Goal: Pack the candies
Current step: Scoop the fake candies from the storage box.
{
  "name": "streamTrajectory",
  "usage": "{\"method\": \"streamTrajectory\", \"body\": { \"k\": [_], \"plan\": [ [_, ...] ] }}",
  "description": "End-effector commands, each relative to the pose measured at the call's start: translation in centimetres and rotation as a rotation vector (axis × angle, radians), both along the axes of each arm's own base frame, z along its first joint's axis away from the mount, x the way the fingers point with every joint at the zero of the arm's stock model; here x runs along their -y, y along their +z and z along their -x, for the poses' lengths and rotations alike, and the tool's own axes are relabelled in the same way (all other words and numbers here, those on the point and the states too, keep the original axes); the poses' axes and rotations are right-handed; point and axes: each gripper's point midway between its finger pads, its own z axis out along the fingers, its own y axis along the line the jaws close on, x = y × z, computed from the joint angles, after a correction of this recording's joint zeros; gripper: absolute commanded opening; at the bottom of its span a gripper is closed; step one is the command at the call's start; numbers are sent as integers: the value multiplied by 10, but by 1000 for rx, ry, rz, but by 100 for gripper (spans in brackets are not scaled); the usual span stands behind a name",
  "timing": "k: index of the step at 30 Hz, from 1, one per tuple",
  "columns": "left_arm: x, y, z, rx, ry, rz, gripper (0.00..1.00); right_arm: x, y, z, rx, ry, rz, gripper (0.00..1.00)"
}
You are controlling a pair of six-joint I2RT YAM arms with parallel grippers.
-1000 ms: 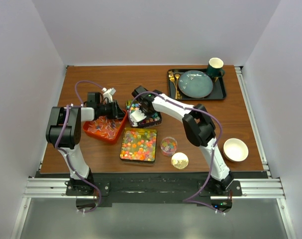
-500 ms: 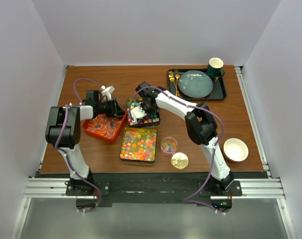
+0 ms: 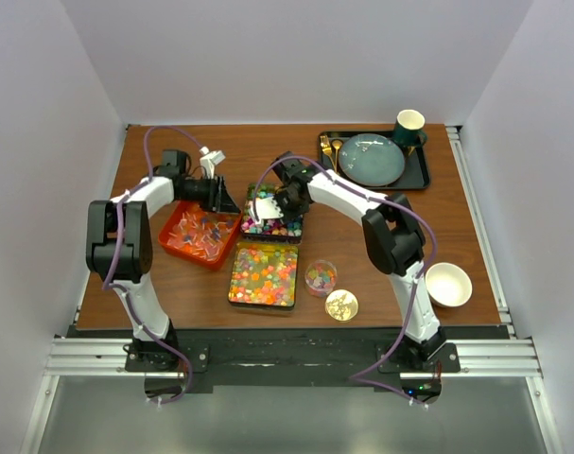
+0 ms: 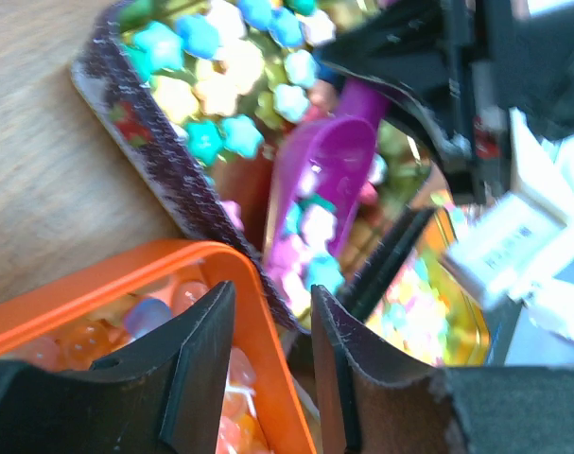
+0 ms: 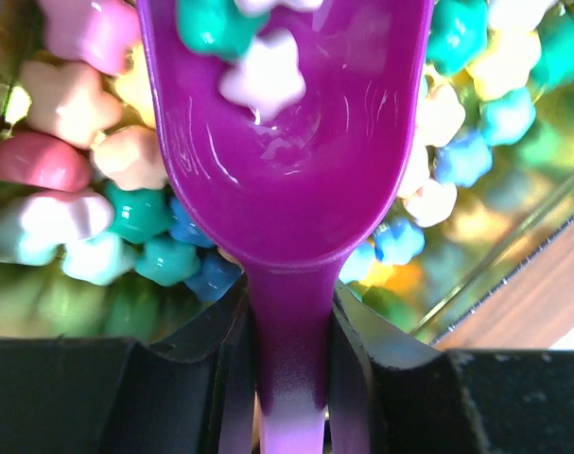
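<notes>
Pastel star candies [image 4: 201,85] fill a dark tin [image 3: 302,219] at mid-table. My right gripper [image 5: 287,378] is shut on the handle of a purple scoop [image 5: 287,170], whose bowl holds a few star candies [image 5: 263,80] low over the tin; this gripper shows above the tin in the top view [image 3: 272,200]. My left gripper [image 4: 272,312] is partly open over the tin's near corner [image 4: 164,161], beside the orange tray's rim [image 4: 258,340]; it sits left of the tin in the top view [image 3: 228,199]. Colourful star candies [image 3: 265,270] fill a square tin in front.
The orange tray [image 3: 203,268] of wrapped sweets lies left of the tins. A small round tub [image 3: 321,276] of candies, a gold lid [image 3: 341,305] and a white bowl [image 3: 447,284] stand at the front right. A black tray [image 3: 421,180] with plate and cup is at the back right.
My left gripper rose a little by the tin's left corner. The right gripper and scoop stayed roughly in place, and the dark tin turned squarer.
</notes>
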Motion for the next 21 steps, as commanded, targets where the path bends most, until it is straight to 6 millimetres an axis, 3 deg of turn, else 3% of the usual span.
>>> {"method": "streamTrajectory", "body": {
  "k": [1, 10, 14, 20, 21],
  "plan": [
    [-3, 26, 18, 37, -131, -18, 43, -9, -1, 27, -142, -48, -98, 0],
    [-39, 19, -5, 112, -34, -282, 45, 8, 9, 22, -180, -162, -192, 0],
    [-42, 24, -3, 122, -33, -300, 45, 13, 5, 32, -199, -189, -204, 0],
    [-38, 33, -5, 133, -41, -276, 44, 7, 14, 31, -220, -275, -259, 0],
    [-38, 33, -5, 134, -41, -274, 44, 9, 7, 35, -252, -295, -233, 0]
  ]
}}
